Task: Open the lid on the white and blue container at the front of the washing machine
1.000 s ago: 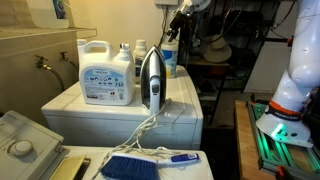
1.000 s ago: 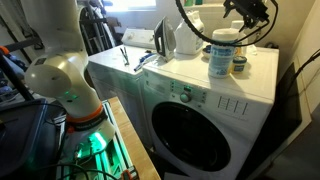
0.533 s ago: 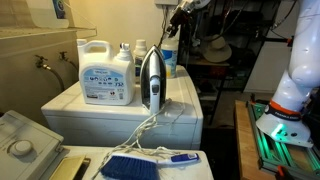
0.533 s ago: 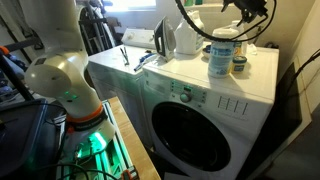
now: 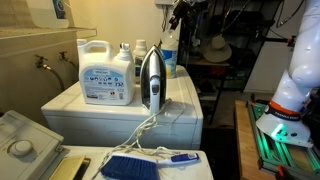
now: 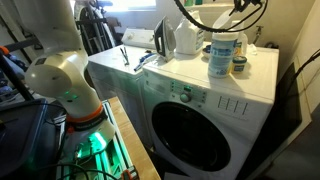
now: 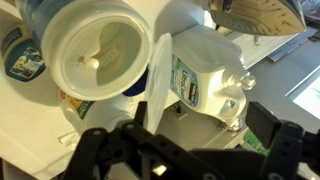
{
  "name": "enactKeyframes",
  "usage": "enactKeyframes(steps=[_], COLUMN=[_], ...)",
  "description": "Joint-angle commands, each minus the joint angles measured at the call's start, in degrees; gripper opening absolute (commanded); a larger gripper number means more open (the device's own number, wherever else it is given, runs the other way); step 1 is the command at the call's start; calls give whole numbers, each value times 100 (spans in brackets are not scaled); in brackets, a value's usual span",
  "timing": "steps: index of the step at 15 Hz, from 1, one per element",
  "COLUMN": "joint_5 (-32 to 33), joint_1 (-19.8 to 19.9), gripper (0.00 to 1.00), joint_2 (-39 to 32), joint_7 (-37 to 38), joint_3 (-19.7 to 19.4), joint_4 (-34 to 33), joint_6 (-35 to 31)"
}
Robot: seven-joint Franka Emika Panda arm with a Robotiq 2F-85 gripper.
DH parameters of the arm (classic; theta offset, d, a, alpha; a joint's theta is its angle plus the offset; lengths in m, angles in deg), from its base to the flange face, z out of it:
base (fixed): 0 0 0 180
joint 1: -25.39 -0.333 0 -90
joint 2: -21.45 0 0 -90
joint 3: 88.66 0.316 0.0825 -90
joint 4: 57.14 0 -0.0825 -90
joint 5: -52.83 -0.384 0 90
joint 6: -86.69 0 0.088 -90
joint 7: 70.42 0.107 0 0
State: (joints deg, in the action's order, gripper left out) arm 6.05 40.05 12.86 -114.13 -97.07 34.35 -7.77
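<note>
The white and blue container (image 5: pixel 170 50) stands on the washing machine (image 5: pixel 185 118) near its front edge, to the right of the iron; it also shows in an exterior view (image 6: pixel 223 55). In the wrist view I look down on its round white top (image 7: pixel 95 60), with the lid flap (image 7: pixel 160 85) standing up on edge beside it. My gripper (image 7: pixel 200 122) is open and empty, its dark fingers apart above the machine's top. In an exterior view the gripper (image 5: pixel 182 12) hangs a little above the container, a fingertip at its raised lid.
A big white handled jug (image 5: pixel 106 72) and a black-and-silver iron (image 5: pixel 151 78) stand on the washing machine (image 6: pixel 190 115), the iron's cord trailing over its front. A small jar (image 6: pixel 240 66) sits beside the container. A blue brush (image 5: pixel 140 165) lies on the counter in front.
The gripper has lifted upward away from the container's top, nearly out of the top of both exterior views. The container has not moved.
</note>
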Motion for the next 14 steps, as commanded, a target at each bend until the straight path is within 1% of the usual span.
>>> enactKeyframes(steps=[1,9,14], joint_5=[-134,-285,-214], joint_1=[-59,-294,-447], gripper=[100,100,100], joint_2=[235,221,221], joint_7=[-261,-561,-779], joint_3=[27,159,257], joint_4=[211,364,605], joint_6=[236,286,230])
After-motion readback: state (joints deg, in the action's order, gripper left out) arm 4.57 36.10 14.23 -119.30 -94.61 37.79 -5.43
